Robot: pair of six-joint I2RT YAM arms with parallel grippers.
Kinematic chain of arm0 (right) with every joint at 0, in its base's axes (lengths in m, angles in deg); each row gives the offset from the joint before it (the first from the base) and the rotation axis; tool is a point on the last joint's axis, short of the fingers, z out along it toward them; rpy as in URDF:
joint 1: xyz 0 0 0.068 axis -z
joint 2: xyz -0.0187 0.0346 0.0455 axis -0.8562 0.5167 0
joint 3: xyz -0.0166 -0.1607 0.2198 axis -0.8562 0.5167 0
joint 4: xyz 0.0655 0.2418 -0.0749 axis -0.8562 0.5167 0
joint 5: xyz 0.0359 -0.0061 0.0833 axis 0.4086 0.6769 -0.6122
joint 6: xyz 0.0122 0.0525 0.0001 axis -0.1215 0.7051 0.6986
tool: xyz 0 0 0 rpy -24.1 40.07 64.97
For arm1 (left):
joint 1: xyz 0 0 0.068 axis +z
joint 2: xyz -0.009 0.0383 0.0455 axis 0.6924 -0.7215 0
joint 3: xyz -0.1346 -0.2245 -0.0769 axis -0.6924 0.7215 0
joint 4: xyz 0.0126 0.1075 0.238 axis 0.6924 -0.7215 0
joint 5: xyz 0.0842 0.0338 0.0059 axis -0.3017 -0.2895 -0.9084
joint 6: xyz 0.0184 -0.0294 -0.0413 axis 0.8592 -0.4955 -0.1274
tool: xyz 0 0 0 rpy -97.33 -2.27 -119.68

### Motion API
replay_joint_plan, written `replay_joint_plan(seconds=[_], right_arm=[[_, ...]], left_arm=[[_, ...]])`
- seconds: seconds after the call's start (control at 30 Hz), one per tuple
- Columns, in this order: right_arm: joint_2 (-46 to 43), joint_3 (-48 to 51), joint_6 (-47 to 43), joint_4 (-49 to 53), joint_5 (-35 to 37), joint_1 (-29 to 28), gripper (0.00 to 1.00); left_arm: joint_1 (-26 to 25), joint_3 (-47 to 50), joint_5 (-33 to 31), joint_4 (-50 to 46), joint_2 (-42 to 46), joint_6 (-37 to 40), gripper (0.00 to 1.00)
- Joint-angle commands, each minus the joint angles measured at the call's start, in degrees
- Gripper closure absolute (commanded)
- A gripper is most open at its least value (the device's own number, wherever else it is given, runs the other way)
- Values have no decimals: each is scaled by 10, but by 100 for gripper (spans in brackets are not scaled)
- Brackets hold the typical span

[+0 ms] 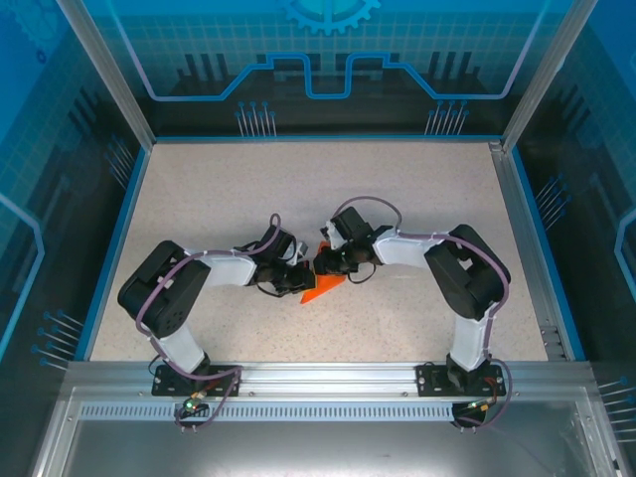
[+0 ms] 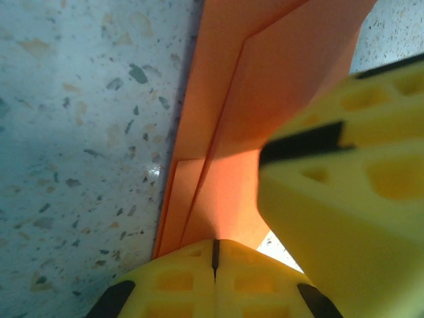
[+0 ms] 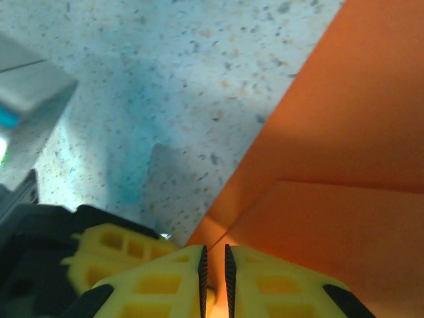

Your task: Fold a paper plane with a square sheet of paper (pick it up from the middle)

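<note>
Left gripper (image 2: pixel 214 250) is pinching the folded orange paper (image 2: pixel 265 99) from 9 o'clock. Right gripper (image 3: pixel 214 265) is clamping it from 3 o'clock.

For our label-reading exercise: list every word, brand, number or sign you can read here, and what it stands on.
None readable: the folded bright orange paper, the yellow gripper fingers and the speckled table are blank; the blue back wall bears only line patterns and a gear outline.
</note>
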Motion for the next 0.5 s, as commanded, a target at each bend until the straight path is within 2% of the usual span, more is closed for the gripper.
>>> replay_joint_plan(seconds=[0.0, 0.23, 0.47], right_arm=[[33, 22, 17, -20, 18, 13, 83], [33, 63, 14, -79, -15, 81, 83], [48, 43, -16, -78, -41, 166, 82]], left_arm=[[2, 16, -48, -53, -14, 16, 96], [2, 25, -50, -50, -17, 13, 98], [2, 33, -50, -50, -18, 16, 99]])
